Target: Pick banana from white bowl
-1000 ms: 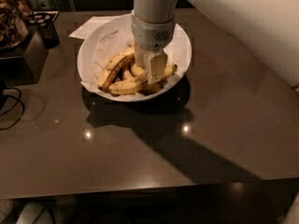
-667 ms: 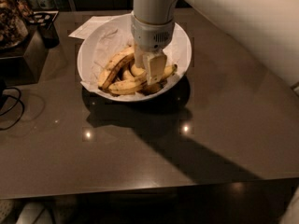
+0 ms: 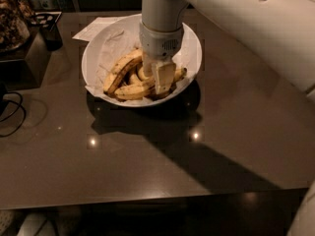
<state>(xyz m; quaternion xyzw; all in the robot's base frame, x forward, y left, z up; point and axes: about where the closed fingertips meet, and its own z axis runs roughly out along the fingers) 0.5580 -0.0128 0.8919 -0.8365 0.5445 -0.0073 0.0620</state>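
Observation:
The white bowl [image 3: 189,41] stands at the back middle of the dark table, lined with crumpled white paper, and holds several yellow bananas. A long curved speckled banana [image 3: 132,89] lies along the bowl's front side. Another long banana [image 3: 119,72] with a dark edge lies left of it. My gripper [image 3: 158,80] hangs straight down from the white arm into the bowl, its tip among the bananas and right at the front banana's right half. The wrist hides the bananas behind it.
A sheet of paper [image 3: 94,28] lies behind the bowl at the left. A dark box [image 3: 37,53] with clutter on it stands at the far left, with black cables [image 3: 11,109] in front of it. The table's front edge [image 3: 147,200] runs across the bottom.

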